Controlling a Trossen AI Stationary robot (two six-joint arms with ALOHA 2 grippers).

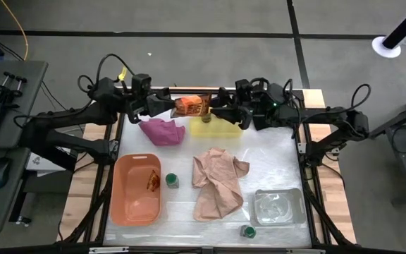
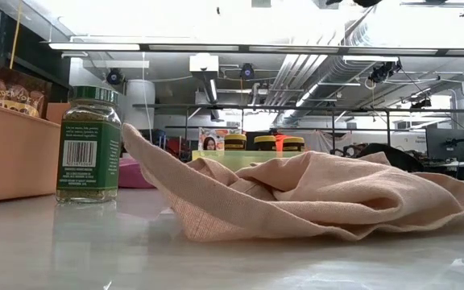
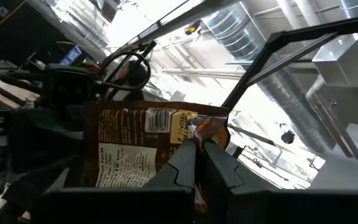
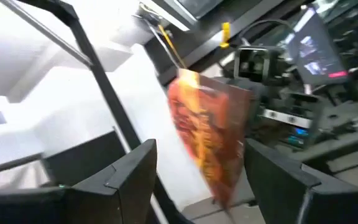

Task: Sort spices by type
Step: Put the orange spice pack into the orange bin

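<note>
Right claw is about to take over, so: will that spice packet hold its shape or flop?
Likely floppy and light: the packet is flat and thin, pinched at one edge by the shut left claw. It shows creased in the open right claw view, so probably crinkly.

Two green-lidded jars [image 1: 172,180] — two packets [image 1: 192,106]

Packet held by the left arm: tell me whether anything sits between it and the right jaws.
Nothing visible does. The left gripper is shut on the packet, holding it up at the table's far edge. The right gripper faces it with jaws open, the packet hanging just ahead of them with only open air between.
</note>
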